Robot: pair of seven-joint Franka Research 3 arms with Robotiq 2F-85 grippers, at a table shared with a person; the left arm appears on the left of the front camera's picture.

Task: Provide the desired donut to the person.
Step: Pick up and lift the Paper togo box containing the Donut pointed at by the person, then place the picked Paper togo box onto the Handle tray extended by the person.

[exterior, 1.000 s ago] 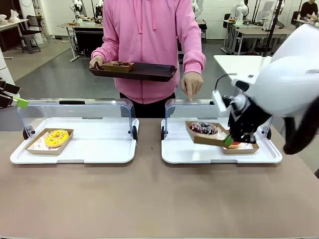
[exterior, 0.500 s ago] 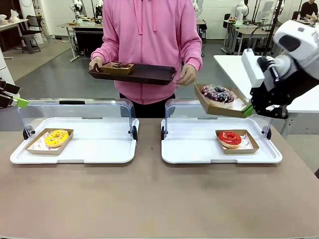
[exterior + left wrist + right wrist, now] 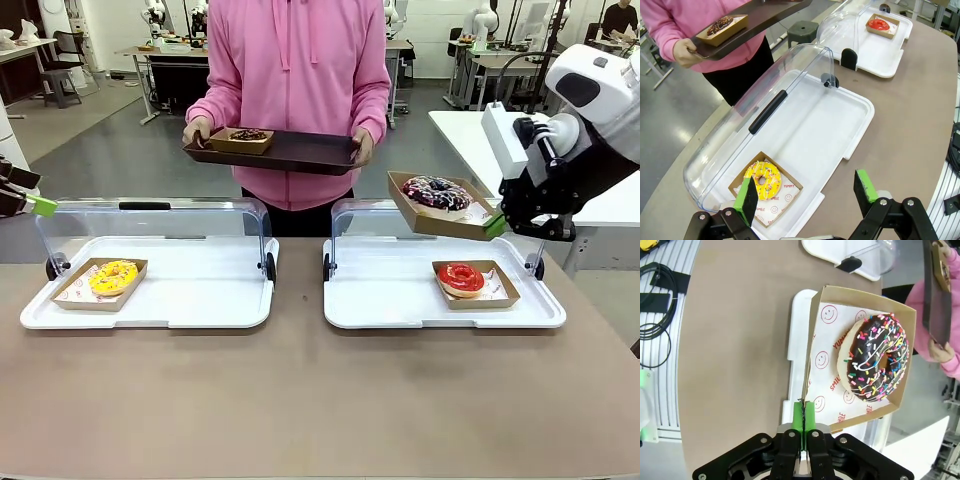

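Above the right white display tray (image 3: 360, 305), the chocolate-glazed sprinkled donut (image 3: 436, 190) in its brown cardboard boat (image 3: 425, 215) hangs airborne, pinched at one wall by the right gripper (image 3: 494, 226). A second ago it was already held in the air. Person's dark serving tray (image 3: 300, 150) now held two-handed: handover likely next. Left gripper (image 3: 808, 194) gapes, idle.

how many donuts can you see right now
4: a yellow donut in the left display tray, a red donut in the right display tray, a sprinkled chocolate donut in the box pinched by the right gripper, and a chocolate donut on the person's tray.
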